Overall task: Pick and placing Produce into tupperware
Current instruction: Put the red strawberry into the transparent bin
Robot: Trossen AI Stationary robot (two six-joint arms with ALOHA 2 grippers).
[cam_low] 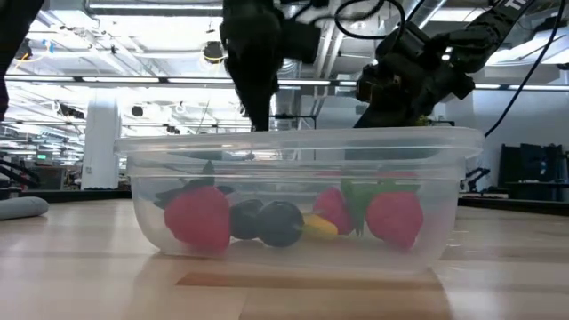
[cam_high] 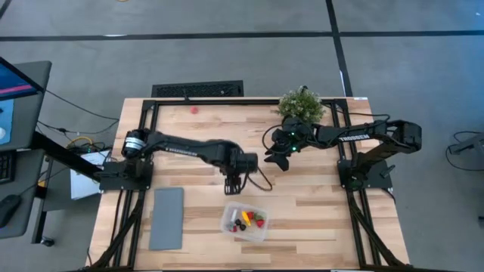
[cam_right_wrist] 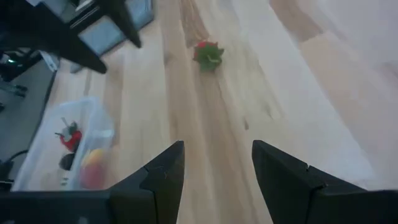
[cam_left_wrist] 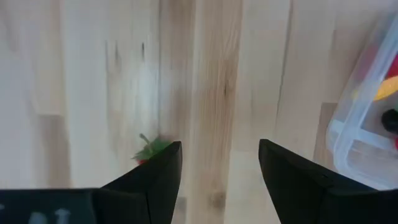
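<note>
The clear tupperware [cam_high: 244, 221] stands near the table's near edge. It holds several red strawberries [cam_low: 197, 218], two black berries [cam_low: 280, 222] and a yellow piece [cam_low: 320, 228]. One more strawberry [cam_right_wrist: 208, 55] with green leaves lies loose on the wood. My left gripper [cam_high: 234, 183] is open, pointing down just beyond the tupperware's far side. In its wrist view the loose strawberry [cam_left_wrist: 149, 151] sits outside the open gap [cam_left_wrist: 221, 149], half hidden by one finger. My right gripper [cam_high: 278, 157] is open [cam_right_wrist: 217, 149] near the plant and faces the loose strawberry from a distance. My left gripper has one finger [cam_left_wrist: 165, 168] in front of the loose strawberry's leafy top [cam_left_wrist: 149, 148]. The finger does not touch it. Nothing lies between the two fingers.
A leafy potted plant [cam_high: 301, 104] stands at the far edge, close behind my right arm. A flat grey slab [cam_high: 166, 217] lies left of the tupperware. A pale pink spot [cam_high: 194, 108] marks the far side. Bare wood [cam_high: 325, 219] stretches right of the tupperware.
</note>
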